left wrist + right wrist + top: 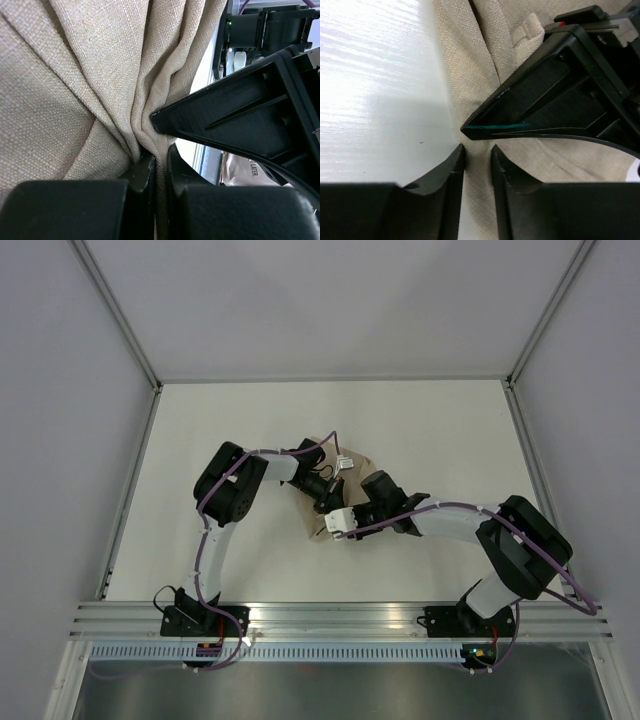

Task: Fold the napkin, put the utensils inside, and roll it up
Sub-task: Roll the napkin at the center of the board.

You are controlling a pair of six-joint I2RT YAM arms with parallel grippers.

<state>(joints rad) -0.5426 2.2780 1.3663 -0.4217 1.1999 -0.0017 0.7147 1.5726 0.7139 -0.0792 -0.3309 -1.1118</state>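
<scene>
The left arm [213, 545] rises from its base, bends at a high elbow and reaches right and back toward the near edge, so that its tool [157, 159] comes down at mid-tabletop with fingers [142, 172] pressed together on a gathered fold of the napkin [75, 75]. The right arm [450, 522] folds at an elbow far to the right and stretches its forearm left, bringing its tool [477, 150] tip to tip with the left one. Its fingers [451, 167] stand a narrow gap apart, low over the tabletop.
</scene>
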